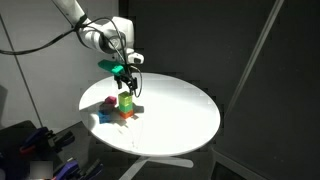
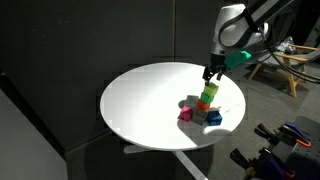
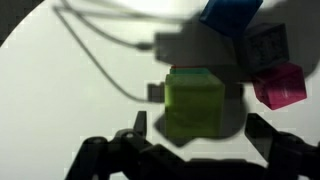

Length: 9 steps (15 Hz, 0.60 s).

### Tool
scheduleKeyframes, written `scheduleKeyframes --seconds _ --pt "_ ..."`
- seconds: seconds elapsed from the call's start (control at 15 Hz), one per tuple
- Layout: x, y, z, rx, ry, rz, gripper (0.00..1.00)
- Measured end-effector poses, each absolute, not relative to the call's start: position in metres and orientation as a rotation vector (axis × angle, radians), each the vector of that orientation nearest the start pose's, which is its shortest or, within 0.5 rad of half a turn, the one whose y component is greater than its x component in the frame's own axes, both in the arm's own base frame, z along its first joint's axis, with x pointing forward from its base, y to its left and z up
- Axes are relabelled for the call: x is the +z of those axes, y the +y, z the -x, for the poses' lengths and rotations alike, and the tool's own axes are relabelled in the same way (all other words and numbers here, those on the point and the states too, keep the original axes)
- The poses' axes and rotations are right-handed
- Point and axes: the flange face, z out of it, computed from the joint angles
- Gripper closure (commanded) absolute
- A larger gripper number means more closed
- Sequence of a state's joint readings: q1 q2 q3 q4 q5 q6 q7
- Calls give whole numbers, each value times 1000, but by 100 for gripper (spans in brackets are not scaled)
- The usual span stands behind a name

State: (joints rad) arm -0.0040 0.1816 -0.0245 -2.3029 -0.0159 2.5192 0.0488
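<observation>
A lime green block (image 3: 195, 98) stands on top of a darker green block, which sits on an orange block (image 1: 127, 112) on the round white table (image 1: 180, 110). My gripper (image 3: 200, 142) hovers just above the green block with its fingers spread on either side, open and empty. In both exterior views the gripper (image 1: 127, 80) (image 2: 210, 74) is directly over the stack, two green blocks (image 2: 206, 95) on orange block (image 2: 203, 106). A pink block (image 3: 280, 85) and a blue block (image 3: 230, 12) lie beside the stack.
The pink block (image 2: 186, 114) and blue block (image 2: 214, 117) sit close around the stack's base near the table edge. A wooden chair (image 2: 290, 60) stands beyond the table. Dark curtains hang behind. Cable shadows cross the tabletop (image 3: 90, 50).
</observation>
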Motion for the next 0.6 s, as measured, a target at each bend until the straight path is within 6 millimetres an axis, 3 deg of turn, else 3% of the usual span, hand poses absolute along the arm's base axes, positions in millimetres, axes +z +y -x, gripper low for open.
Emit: scheduleKeyframes --seconds 0.6 --pt "258 -15 -529 -50 21 3157 0"
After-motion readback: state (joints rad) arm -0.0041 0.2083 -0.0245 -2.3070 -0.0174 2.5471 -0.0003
